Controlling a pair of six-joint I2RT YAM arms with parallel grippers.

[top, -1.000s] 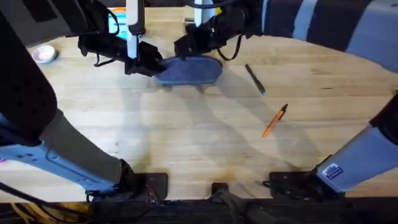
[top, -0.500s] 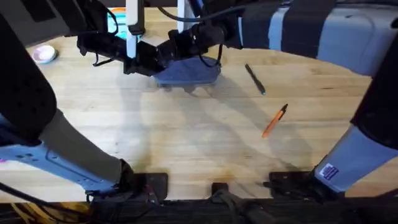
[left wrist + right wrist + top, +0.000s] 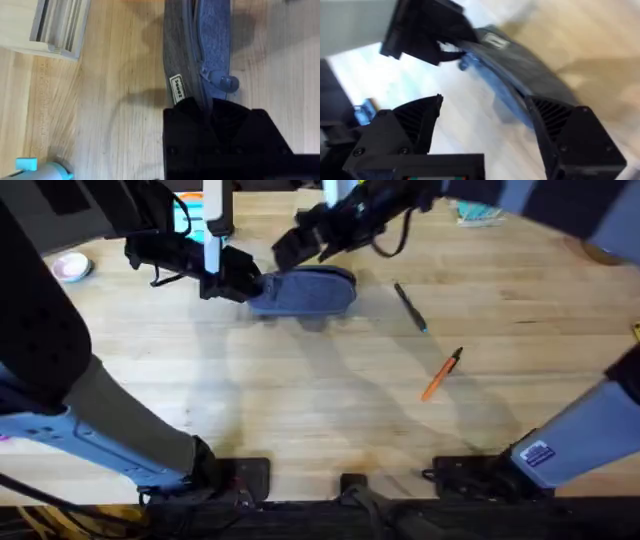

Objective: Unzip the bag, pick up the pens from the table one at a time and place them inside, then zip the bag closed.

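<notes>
Currently the left gripper (image 3: 243, 288) is clamped on the bag's (image 3: 305, 292) left end at the table's (image 3: 320, 410) far side. Above it, the right gripper (image 3: 290, 248) hangs with jaws wide. Both pens (image 3: 409, 307) (image 3: 441, 373) lie right of the bag.

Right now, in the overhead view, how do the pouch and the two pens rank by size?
1. The grey-blue fabric pouch, clearly largest.
2 and 3. The thin orange pen with a black end and the thin dark pen with a teal tip: similar lengths, too close to rank.
</notes>
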